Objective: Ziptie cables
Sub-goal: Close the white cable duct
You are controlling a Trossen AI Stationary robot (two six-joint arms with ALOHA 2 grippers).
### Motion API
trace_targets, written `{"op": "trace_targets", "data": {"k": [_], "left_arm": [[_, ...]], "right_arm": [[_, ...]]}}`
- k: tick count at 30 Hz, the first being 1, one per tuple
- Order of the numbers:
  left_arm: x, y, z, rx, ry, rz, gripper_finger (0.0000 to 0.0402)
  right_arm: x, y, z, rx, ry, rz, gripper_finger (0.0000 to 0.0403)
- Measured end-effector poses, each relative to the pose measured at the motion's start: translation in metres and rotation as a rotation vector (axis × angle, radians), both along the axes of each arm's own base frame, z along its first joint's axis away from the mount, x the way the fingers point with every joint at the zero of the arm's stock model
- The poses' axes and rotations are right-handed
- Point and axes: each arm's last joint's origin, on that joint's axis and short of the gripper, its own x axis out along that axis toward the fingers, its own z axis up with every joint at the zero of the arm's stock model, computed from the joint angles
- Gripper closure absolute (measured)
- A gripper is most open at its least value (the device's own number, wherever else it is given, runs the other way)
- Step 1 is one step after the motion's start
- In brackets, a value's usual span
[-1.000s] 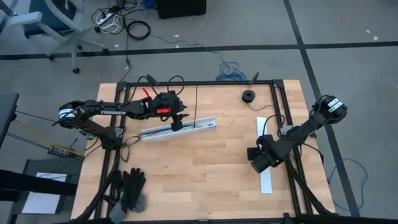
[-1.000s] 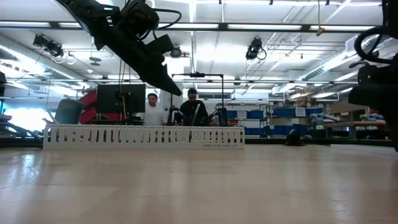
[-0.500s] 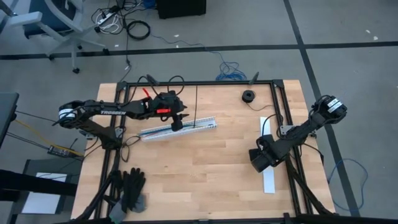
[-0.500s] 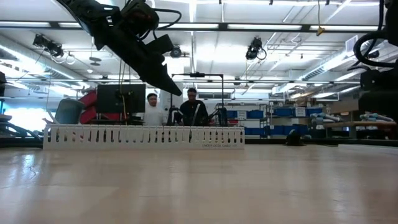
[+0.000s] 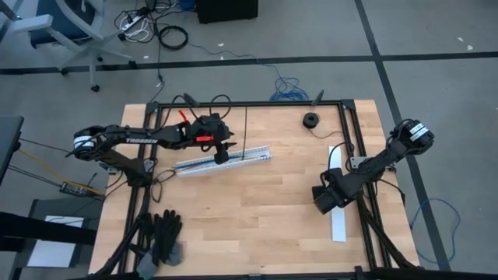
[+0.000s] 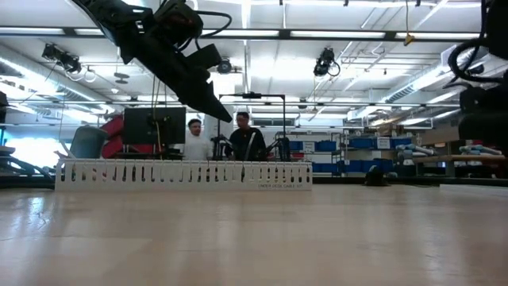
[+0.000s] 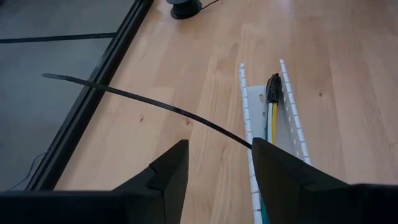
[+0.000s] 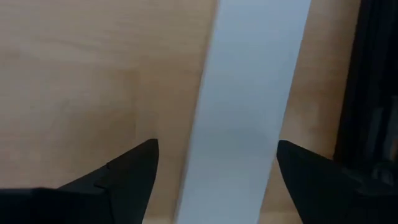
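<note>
High view: the left gripper [image 5: 222, 155] hung over the long white slotted channel [image 5: 247, 159] at about ten o'clock on the pale wooden desk [image 5: 249, 225]. The right gripper [image 5: 321, 197] sat low at three o'clock, over a flat white strip [image 5: 335, 222] lying along the desk's right edge. A small dark spool [image 5: 311, 120] rested at one o'clock.

Low view: the channel [image 6: 182, 172], a comb-toothed plastic wall, stood on the desk [image 6: 254, 238], with the left arm angled down above it. Two people stood well behind.

Left wrist view: the cables [image 7: 272, 118], thin yellow and green wires ending in a small dark plug, lay inside the channel [image 7: 249, 124]. A slim black ziptie [image 7: 149, 106] arched out from behind the right finger of the partly closed jaws, which held nothing. Being so thin and springy, it could easily twist or slip away as the jaws close on it.

Right wrist view: the right jaws stood spread wide, straddling the smooth white strip [image 8: 249, 99], gripping nothing. Closing there could snag the strip, not the task's wires.
</note>
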Motion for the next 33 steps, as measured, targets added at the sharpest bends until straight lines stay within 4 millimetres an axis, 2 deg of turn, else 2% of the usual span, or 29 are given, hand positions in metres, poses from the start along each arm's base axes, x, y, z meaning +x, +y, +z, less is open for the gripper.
{"op": "trace_targets", "data": {"k": [5,8,20,26,33], "left_arm": [[0.0,0.0,0.0,0.003,0.001,-0.002,0.0249],[0.0,0.0,0.0,0.003,0.001,-0.002,0.0249],[0.0,0.0,0.0,-0.002,0.004,0.0,0.0249],[0.0,0.0,-0.001,-0.004,0.008,0.001,0.0249],[0.0,0.0,0.0,-0.003,0.005,0.001,0.0249]], "right_arm": [[0.002,0.001,0.017,-0.067,0.026,0.01,0.0091],[0.002,0.002,0.018,-0.066,0.03,0.006,0.0091],[-0.008,0.001,-0.011,0.002,-0.018,-0.081,0.0095],[-0.01,-0.002,-0.014,0.001,-0.009,-0.094,0.0095],[-0.006,0.001,0.007,-0.096,0.013,-0.071,0.0095]]}}
